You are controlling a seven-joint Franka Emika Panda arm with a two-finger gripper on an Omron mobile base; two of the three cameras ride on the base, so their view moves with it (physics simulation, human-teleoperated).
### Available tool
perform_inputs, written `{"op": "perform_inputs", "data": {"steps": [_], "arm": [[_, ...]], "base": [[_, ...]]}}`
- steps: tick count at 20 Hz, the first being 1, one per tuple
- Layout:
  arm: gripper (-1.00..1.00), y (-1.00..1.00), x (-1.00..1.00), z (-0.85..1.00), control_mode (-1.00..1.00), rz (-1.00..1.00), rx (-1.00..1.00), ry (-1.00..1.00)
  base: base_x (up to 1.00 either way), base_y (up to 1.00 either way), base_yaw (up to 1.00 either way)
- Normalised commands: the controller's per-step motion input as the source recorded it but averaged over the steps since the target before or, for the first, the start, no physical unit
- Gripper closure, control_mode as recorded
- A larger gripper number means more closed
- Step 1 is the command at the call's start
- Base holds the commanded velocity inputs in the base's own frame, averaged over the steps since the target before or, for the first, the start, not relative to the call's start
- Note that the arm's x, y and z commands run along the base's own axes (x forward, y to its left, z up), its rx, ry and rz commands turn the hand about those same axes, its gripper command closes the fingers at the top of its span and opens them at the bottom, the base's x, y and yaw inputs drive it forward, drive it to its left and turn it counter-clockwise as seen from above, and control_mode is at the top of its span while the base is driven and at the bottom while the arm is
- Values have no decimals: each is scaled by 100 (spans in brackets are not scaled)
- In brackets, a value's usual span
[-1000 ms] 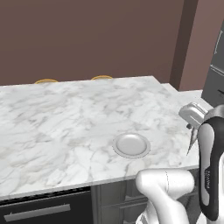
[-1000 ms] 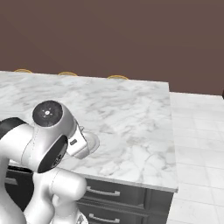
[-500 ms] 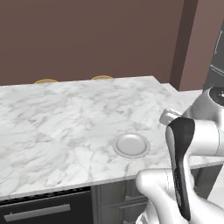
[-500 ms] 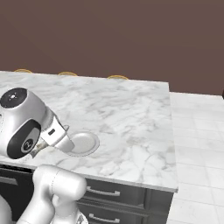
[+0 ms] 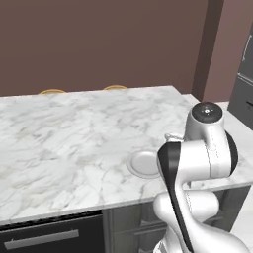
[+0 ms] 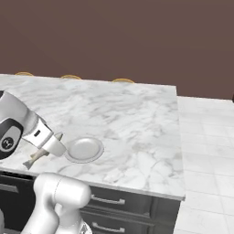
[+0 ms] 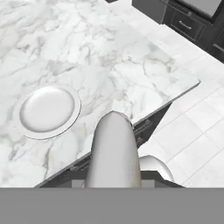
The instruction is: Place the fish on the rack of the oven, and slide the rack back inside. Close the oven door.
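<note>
My gripper [image 6: 44, 151] is shut on the fish [image 6: 35, 158], a small slender pale body that hangs tilted just above the marble counter's front edge, left of the round plate [image 6: 83, 149]. In the hand view the fish [image 7: 113, 151] rises from the bottom and hides my fingertips, with the plate [image 7: 47, 110] to its upper left. In the left base view my arm's elbow covers the hand, and the plate [image 5: 143, 164] lies just left of it. The open oven door shows in part at the hand view's top right; the rack is out of view.
The marble island counter [image 5: 74, 133] spreads wide; its right end [image 6: 176, 137] drops to a tiled floor [image 6: 205, 137]. Dark drawers [image 6: 109, 201] sit under the counter front. A dark appliance [image 5: 244, 89] stands at the far right. Dark cabinets [image 7: 183, 22] line the hand view's top.
The arm has swung from the counter's right end leftward across its front, carrying the fish. The hand has passed the plate and the elbow has folded low.
</note>
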Motion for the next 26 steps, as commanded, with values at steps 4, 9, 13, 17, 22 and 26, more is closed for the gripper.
{"op": "perform_inputs", "data": {"steps": [4,9,13,17,22,26], "arm": [[100,0,0,0,100,0,0,0],[100,0,0,0,100,0,0,0],[100,0,0,0,100,0,0,0],[100,0,0,0,100,0,0,0],[100,0,0,0,100,0,0,0],[100,0,0,0,100,0,0,0]], "base": [[-33,-75,0],[-7,-100,0],[0,-100,-4],[0,-100,-8],[0,-100,-4],[0,-100,-1]]}}
